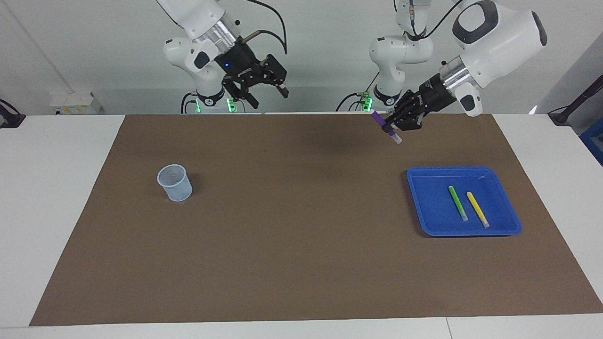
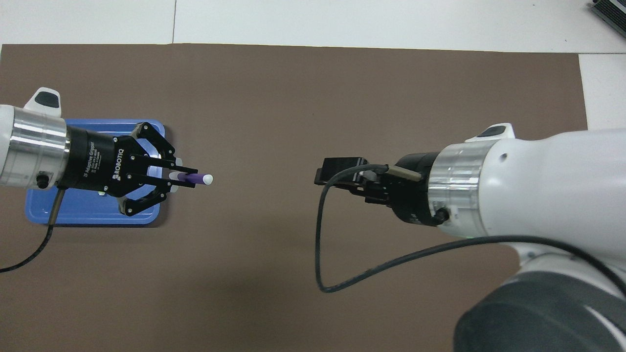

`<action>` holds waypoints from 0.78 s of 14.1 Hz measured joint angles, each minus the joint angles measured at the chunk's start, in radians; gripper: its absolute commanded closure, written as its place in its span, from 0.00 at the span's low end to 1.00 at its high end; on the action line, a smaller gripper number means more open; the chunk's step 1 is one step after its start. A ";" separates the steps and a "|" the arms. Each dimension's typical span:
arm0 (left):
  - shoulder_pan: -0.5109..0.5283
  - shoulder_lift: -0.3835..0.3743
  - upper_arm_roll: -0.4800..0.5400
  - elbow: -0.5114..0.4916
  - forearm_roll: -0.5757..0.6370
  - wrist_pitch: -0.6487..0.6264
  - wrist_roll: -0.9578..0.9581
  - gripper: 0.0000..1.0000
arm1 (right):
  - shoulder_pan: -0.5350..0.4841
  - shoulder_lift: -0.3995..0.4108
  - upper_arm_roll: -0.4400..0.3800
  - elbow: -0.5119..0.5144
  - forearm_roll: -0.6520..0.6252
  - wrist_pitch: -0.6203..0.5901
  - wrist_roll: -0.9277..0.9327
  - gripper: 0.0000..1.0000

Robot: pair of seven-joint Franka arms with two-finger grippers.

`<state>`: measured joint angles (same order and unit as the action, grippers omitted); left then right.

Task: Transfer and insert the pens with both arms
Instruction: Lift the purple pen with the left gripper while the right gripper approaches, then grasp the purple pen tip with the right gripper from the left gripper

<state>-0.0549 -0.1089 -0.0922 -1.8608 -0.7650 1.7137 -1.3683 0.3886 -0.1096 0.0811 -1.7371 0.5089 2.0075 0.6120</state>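
Claws are raised at the robots' end of the table (image 1: 70,188): the purple pen (image 1: 379,121) is pinched at its middle in the left claw (image 1: 395,125) above the brown mat (image 1: 292,235), while the right claw (image 1: 267,94) is held wide apart in the air with nothing in it. Farther out, the green pen (image 1: 458,203) and yellow pen (image 1: 477,209) are laid side by side in the blue tray (image 1: 426,197) toward the left arm's end, and a pale cup (image 1: 175,182) is stood toward the right arm's end.

Free room and obstacles. The left hand (image 1: 393,126), clamped on the purple pen (image 1: 385,126), hangs over bare brown mat (image 1: 301,263); the blue tray (image 1: 424,226) with the green pen (image 1: 457,203) and yellow pen (image 1: 477,209) lies below it. Between it and the raised, spread-fingered right hand (image 1: 268,92) the air is unobstructed. The pale cup (image 1: 175,182) stands alone on the desk (image 1: 56,197) below the right hand.
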 measured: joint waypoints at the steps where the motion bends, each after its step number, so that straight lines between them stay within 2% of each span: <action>1: -0.002 -0.020 0.000 -0.036 -0.016 0.018 -0.019 1.00 | 0.032 0.001 0.000 -0.010 0.000 0.045 0.023 0.00; 4: -0.074 -0.065 -0.004 -0.129 -0.030 0.138 -0.098 1.00 | 0.141 0.011 -0.001 -0.060 0.001 0.213 0.071 0.00; 6: -0.111 -0.080 -0.007 -0.166 -0.033 0.185 -0.145 1.00 | 0.206 0.030 0.000 -0.077 0.001 0.282 0.074 0.00; 7: -0.113 -0.084 -0.007 -0.173 -0.034 0.189 -0.166 1.00 | 0.228 0.043 0.000 -0.080 0.001 0.301 0.074 0.00; 9: -0.113 -0.089 -0.003 -0.178 -0.041 0.188 -0.190 1.00 | 0.244 0.066 0.000 -0.081 0.001 0.315 0.061 0.10; 11: -0.112 -0.092 -0.002 -0.179 -0.048 0.187 -0.200 1.00 | 0.242 0.081 -0.008 -0.082 0.001 0.315 0.028 0.14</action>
<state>-0.1672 -0.2006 -0.0938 -2.0398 -0.8126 1.9007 -1.5681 0.6311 -0.0285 0.0728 -1.8187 0.5095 2.3221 0.6399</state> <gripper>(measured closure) 0.824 0.084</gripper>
